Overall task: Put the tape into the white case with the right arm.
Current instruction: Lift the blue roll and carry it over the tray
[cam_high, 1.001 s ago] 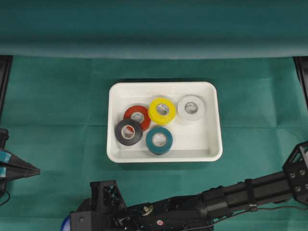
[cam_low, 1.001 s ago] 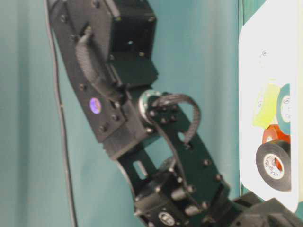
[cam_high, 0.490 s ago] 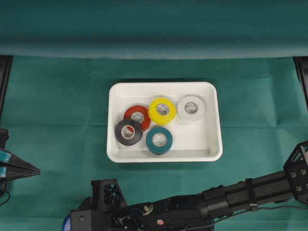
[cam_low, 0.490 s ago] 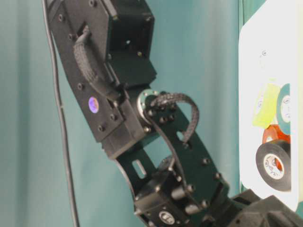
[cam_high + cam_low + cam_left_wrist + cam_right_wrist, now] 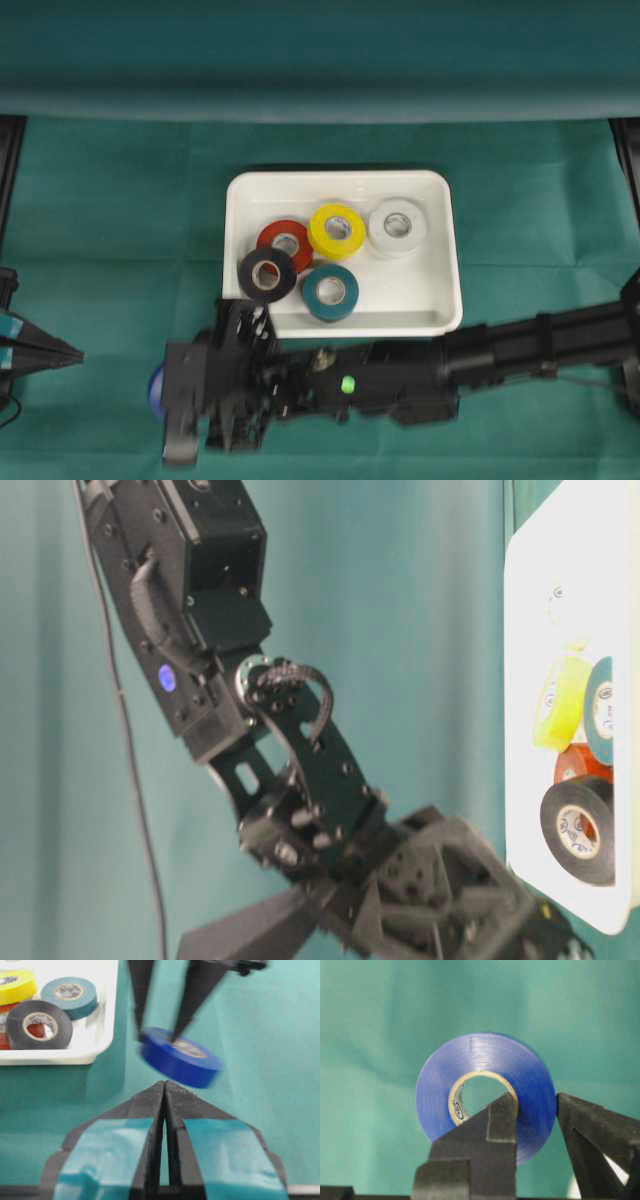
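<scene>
Green cloth (image 5: 120,220): right gripper (image 5: 532,1110) clamps blue tape (image 5: 485,1090); we should lift clear over white case (image 5: 445,250) rim.

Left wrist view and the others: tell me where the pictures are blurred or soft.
Left wrist view: the blue tape and the right gripper holding it are smeared, while the white case is sharp. Table-level view: the near arm is soft. Right wrist view: the near fingers are slightly soft. Overhead view: the right arm and gripper are smeared.

I see the blue tape roll (image 5: 485,1100) pinched in my right hand (image 5: 535,1110), tilted, off the white case (image 5: 445,290).
</scene>
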